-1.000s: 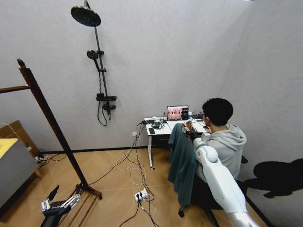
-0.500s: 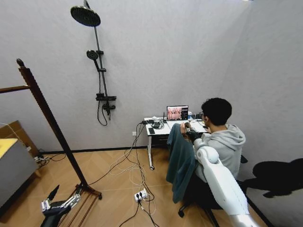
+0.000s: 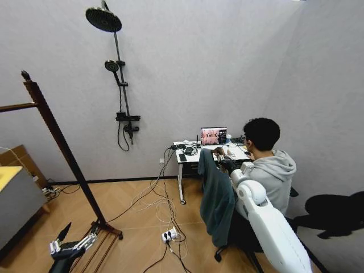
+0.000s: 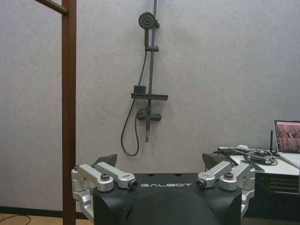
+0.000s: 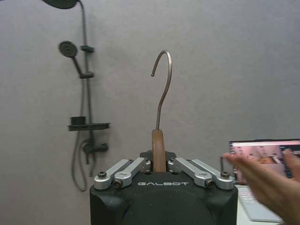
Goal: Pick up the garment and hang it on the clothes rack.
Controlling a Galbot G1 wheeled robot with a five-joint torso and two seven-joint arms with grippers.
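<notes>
Teal garment (image 3: 216, 196) hangs, right gripper (image 5: 158, 161) clamps hanger (image 5: 160, 112)

The garment (image 3: 216, 193) is seen as soft, matt teal cloth, falling in loose folds. The clothes rack (image 3: 60, 145) is made of dark reddish-brown wood with a smooth, faintly satin finish. A hanger (image 5: 158, 140) is formed of a smooth, varnished wooden neck and a thin bright metal hook; the neck is clamped in the right gripper (image 5: 159, 165), whose body is matt black plastic with brushed silver metal linkages. The same black body and silver metal are shown by the left gripper (image 4: 159, 171), with jaws spread. The wall (image 3: 227, 62) is finely textured and matt; the floor (image 3: 136, 227) — wood-patterned boards — carries a slight sheen.
</notes>
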